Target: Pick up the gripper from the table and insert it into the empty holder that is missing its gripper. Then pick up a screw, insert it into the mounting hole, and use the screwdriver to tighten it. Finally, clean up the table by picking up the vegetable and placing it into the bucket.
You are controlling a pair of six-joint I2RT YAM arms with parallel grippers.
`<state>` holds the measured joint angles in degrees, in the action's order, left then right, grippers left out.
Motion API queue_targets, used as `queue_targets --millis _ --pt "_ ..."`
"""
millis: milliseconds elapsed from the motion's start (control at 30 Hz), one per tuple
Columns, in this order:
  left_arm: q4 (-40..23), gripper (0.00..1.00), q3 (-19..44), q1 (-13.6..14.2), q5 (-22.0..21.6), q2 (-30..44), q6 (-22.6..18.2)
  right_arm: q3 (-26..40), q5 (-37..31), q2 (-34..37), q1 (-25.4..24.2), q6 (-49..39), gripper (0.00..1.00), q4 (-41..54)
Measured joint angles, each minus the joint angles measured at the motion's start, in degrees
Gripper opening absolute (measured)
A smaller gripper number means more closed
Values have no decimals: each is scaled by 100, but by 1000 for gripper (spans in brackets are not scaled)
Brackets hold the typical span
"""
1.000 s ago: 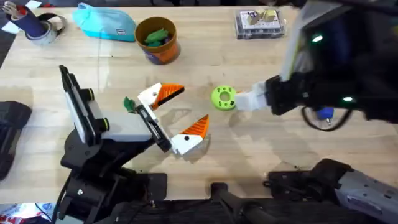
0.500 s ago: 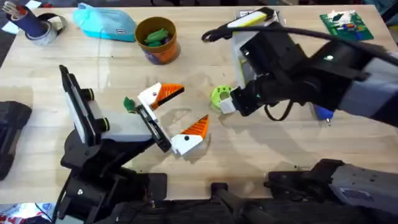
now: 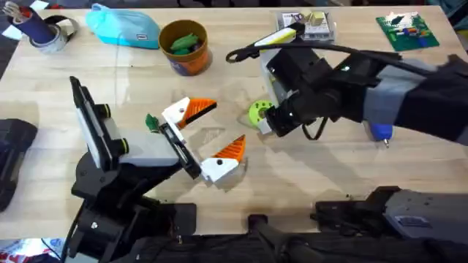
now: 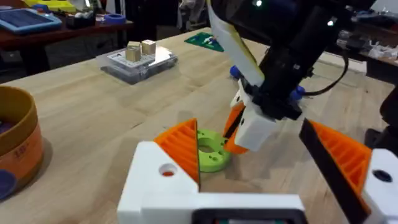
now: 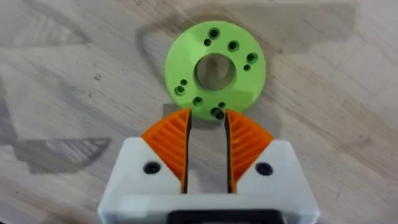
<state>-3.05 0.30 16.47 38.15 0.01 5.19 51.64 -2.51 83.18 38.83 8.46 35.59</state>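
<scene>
The holder (image 3: 157,148), a white block with a black bar, is my left arm's end. A white gripper piece with an orange tip (image 3: 189,111) sits at the bar's far end and a second one (image 3: 223,159) at the near end. So my left gripper (image 3: 225,124) stands wide open with nothing in it. My right gripper (image 5: 206,146) points down at the lime-green disc (image 5: 214,68). Its orange pads (image 5: 171,140) are a narrow gap apart beside a small dark screw (image 5: 217,114) at the rim. The blue screwdriver (image 3: 380,132) lies under the right arm. The bucket (image 3: 191,60) holds a green vegetable (image 3: 183,42).
On the table (image 3: 307,183), at the back, lie a light-blue pouch (image 3: 124,28), a clear plastic box (image 3: 307,25) and a green circuit board (image 3: 406,29). A tape roll (image 3: 55,33) sits at the far left corner. A small green piece (image 3: 152,121) lies by the holder.
My right arm has swung left and turned its wrist downward. Its gripper went from hanging higher up to the right of the green disc to standing over the disc's near edge. The left arm has not moved.
</scene>
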Motion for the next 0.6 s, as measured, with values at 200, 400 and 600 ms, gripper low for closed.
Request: queue_targets --millis 200,400,600 --pt "0 990 0 0 0 0 0 0 -14 150 0 -26 305 -111" --pt "0 990 0 0 0 0 0 0 -31 220 0 -104 275 -100" --pt "0 990 0 0 0 -2 0 0 -112 233 0 -133 151 -111"
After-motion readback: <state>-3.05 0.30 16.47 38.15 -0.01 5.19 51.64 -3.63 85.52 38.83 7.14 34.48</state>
